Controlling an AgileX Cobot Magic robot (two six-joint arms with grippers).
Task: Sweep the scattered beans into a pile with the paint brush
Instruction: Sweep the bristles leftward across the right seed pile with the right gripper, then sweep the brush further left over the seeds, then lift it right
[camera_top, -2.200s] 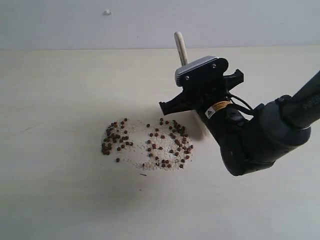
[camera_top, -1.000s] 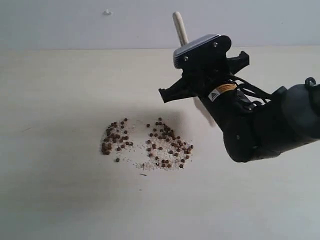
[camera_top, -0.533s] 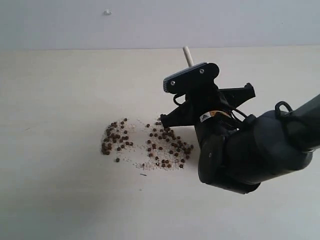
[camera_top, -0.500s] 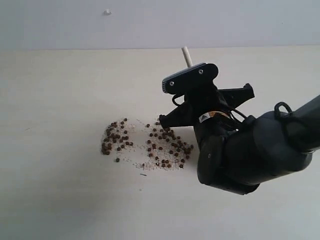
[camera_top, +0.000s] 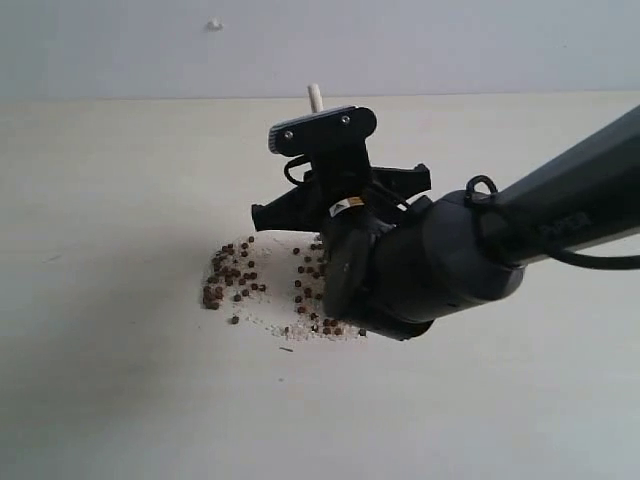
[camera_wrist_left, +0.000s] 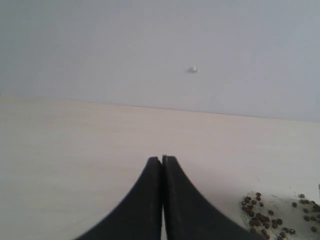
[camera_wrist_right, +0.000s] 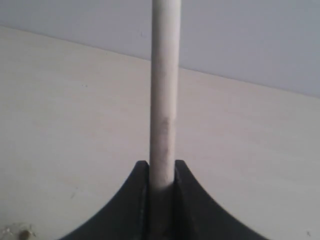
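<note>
Beans (camera_top: 232, 275) lie on the pale tabletop (camera_top: 110, 190) in a loose patch: dark reddish-brown pellets mixed with fine whitish grains. A denser cluster sits at the patch's left end in the exterior view. The right part of the patch is partly covered in that view by the right arm (camera_top: 430, 265), which reaches in from the right and hangs over it.

Only the rounded end of the paint brush (camera_top: 314, 97) shows there, poking up above the black wrist housing. The ferrule and bristles are hidden behind the arm, so I cannot tell whether they touch the beans.

In the right wrist view the right gripper (camera_wrist_right: 161, 170) is clamped on the pale wooden handle. One black finger presses each side of it, and the handle runs straight out past the fingertips.

The left gripper (camera_wrist_left: 161, 160) has its two black fingers pressed flat together with nothing between them. It is over bare tabletop, and the beans appear at the edge of its camera's view, apart from the fingertips.

A plain grey wall (camera_top: 450, 40) stands behind the table, with a small white speck (camera_top: 214, 24) on it.
</note>
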